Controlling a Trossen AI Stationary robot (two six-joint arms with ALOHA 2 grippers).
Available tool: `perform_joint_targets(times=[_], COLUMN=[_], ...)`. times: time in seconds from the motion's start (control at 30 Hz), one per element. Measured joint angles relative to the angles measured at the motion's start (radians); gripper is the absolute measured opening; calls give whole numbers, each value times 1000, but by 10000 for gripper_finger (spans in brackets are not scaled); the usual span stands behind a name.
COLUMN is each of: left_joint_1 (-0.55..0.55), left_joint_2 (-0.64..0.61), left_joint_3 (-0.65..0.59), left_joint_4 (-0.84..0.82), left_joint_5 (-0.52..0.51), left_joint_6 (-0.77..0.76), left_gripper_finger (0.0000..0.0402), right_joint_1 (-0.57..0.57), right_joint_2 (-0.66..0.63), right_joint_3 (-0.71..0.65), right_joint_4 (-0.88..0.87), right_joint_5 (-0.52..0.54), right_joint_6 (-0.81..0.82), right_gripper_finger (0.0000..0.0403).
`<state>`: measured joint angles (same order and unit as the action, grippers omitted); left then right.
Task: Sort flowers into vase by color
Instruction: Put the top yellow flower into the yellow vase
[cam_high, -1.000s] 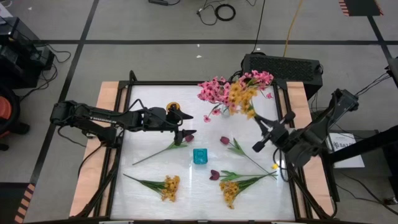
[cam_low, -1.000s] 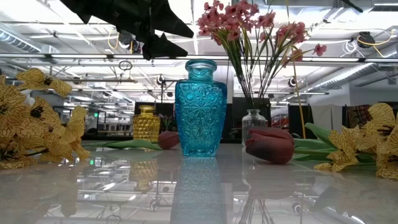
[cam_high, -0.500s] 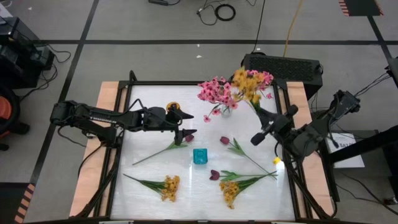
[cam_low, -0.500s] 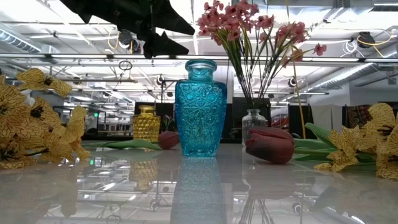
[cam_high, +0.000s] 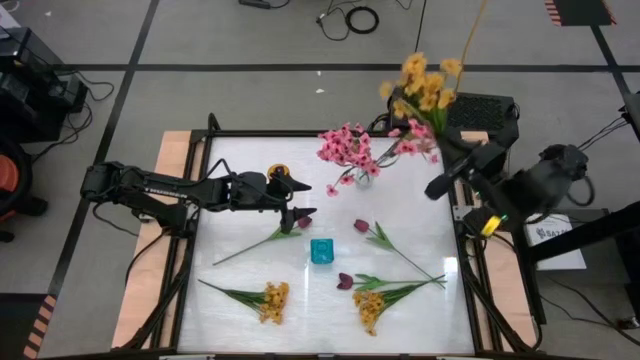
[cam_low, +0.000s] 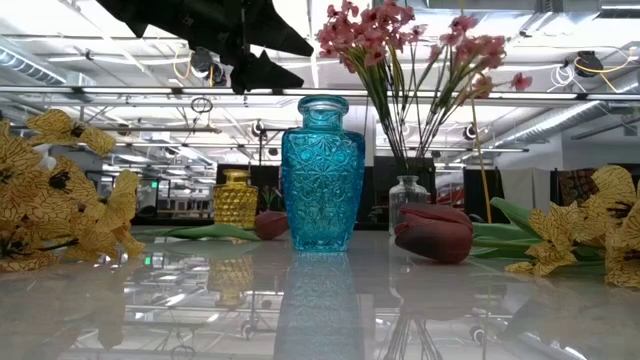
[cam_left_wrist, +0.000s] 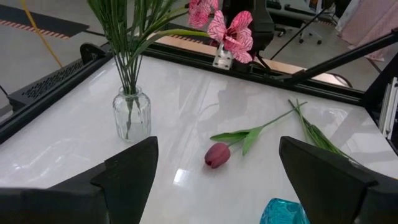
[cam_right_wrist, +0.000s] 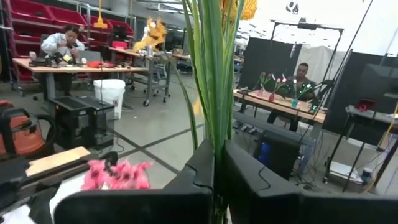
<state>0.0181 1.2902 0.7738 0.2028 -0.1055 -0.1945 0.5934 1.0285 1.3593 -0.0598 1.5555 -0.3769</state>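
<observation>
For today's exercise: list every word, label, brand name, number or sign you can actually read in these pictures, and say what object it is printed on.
No text reads clearly in any view.
White label by the right arm's base: print too small to read.
White tag on the table frame: print too blurred to read.
The vases, flowers and tabletop carry no visible print.

A: So what kind of place is this, a lab?

B: Yeah, looks like a robotics lab or workshop. Open industrial ceiling (cam_low: 150, 70) with beams and strip lights, grey floor (cam_high: 250, 40) with tape lines and loose cables (cam_high: 355, 18).

A: Anything else?

B: Red storage bins (cam_right_wrist: 37, 12) on the wall, a person (cam_right_wrist: 65, 42) seated at a workbench (cam_right_wrist: 74, 65), a second person (cam_right_wrist: 303, 73) at another bench with flowers on it.
</observation>
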Motion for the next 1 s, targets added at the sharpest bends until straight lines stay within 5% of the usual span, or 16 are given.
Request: perform_joint_targets(times=[0.2,0.47,0.73,1.0], left_joint_1=[0,-19,-112,-196], left_joint_2=[0,-8,-28,-32], left_joint_3=[0,0,0,0], left_joint_4=[0,92,309,449], left_joint_5=[0,0,37,30], left_joint_6=[17,-5,-8,40], left_gripper_finger=[341,341,341,341], right_joint_1=[-5,-18,-66,-160], right_joint_2=[-1,62,238,440], right_joint_3=[55,33,-89,-95], right_joint_4=[-4,-153,143,532], right_joint_5=[-77,-357,-389,-699], right_joint_6=[-11,340,418,360], right_gripper_finger=[9,9,9,9])
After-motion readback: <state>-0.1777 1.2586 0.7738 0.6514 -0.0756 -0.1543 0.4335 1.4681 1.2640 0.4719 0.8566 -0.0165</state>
